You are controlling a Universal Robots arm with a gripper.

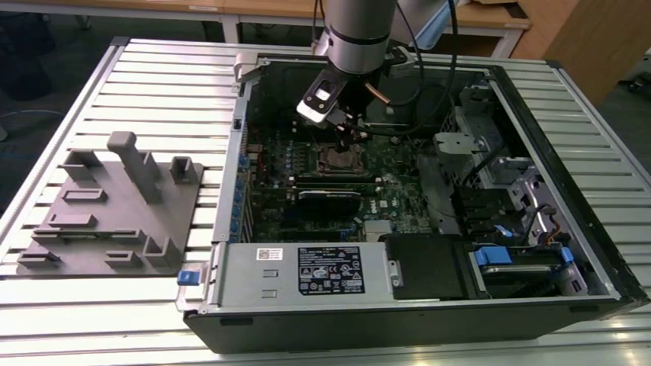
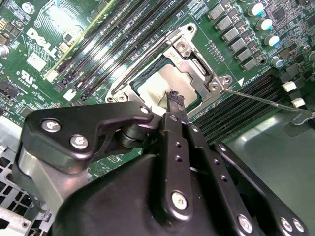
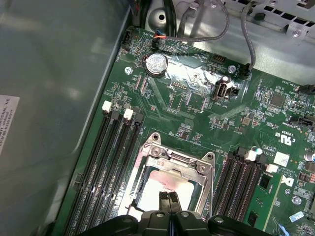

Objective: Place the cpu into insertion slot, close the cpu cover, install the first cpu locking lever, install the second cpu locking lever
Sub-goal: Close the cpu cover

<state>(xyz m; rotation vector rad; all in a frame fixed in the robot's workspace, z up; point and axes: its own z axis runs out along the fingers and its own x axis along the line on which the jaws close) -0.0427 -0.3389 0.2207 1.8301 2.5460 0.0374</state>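
grey fixture block [image 1: 107, 206] lies on the slatted worktop [image 1: 81, 320] at the exterior view's left. to its right stands the open computer case [image 1: 428, 320]. the end effector [image 3: 169, 197] hangs over the insertion slot [image 1: 341, 160], fingers pressed together, gripping nothing. the cpu [image 3: 147, 184] sits in the slot, with the cpu cover [image 3: 179, 158] down around it. a thin locking lever [image 2: 266, 101] juts out from the socket corner.

The motherboard [image 3: 197, 113] was green with fine paler tracing. The cpu [image 3: 162, 181] showed a pale silver-grey face, framed by the silvery cpu cover [image 3: 178, 158]. The end effector [image 3: 169, 197] was glossy black. The memory slots [image 3: 110, 162] were black with white latches. The table [image 1: 152, 69] was white, ribbed in stripes. The fixture [image 1: 112, 206] at nine o'clock from the black case [image 1: 407, 329] was plain grey.
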